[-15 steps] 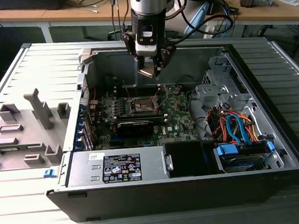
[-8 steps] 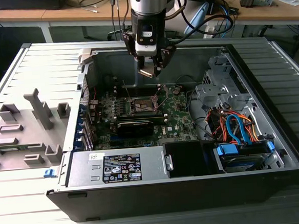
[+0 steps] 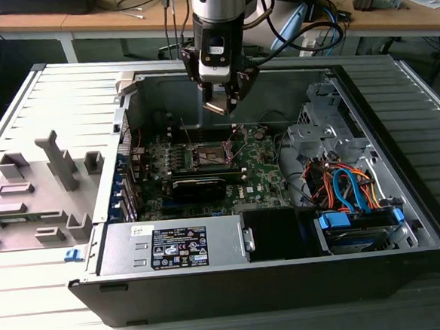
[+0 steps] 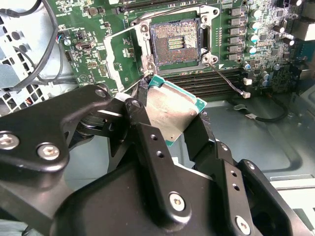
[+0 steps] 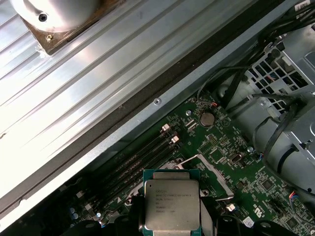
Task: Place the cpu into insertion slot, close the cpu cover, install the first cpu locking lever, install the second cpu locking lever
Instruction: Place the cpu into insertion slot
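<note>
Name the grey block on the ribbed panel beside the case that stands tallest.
The narrow upright post near the middle of the panel; it rises well above the low, squat blocks around it.

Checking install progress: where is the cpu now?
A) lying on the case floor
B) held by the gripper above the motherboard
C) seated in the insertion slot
B: the cpu is clamped in the gripper, and the insertion slot lies open with its contacts bare.

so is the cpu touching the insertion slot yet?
Apart. In the second wrist view the cpu sits clamped between the jaws, short of the open insertion slot; the exterior view shows it high above the motherboard.
</note>
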